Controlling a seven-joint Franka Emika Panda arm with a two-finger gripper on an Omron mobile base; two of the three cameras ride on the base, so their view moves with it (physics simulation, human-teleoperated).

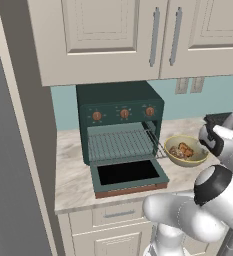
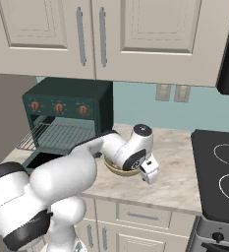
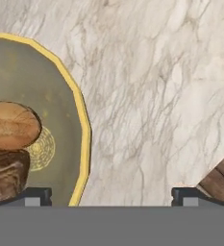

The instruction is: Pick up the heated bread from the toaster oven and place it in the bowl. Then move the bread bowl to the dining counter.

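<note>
Gripper (image 3: 111, 196): my two finger tips stand wide apart at the bottom of the hand view, nothing between them, so I count it as released; one tip sits over the bowl's edge and the other over bare worktop, which reads to me as lining up to pinch the rim. Bowl (image 3: 82, 134): yellow-rimmed, shallow, resting on the marble worktop (image 3: 156, 96) just right of the oven. Bread (image 3: 12, 125): brown, lying inside the bowl, so I judge the first half of the task done. In the left base view the bowl (image 1: 173, 159) with the bread (image 1: 182, 150) stands close beside the oven's open door, probably kept there so the carry from rack to bowl was short. Toaster oven (image 1: 119, 122): dark green, three orange knobs, door (image 1: 129, 175) dropped flat over the worktop's front edge, wire rack (image 1: 120, 142) bare. In the right base view my arm bends down over the bowl (image 2: 117, 170), hiding most of it. Surroundings: cream cupboards (image 2: 101, 34) above, teal wall behind, black stovetop (image 2: 219, 172) to the right. The dining counter is the remaining destination.
</note>
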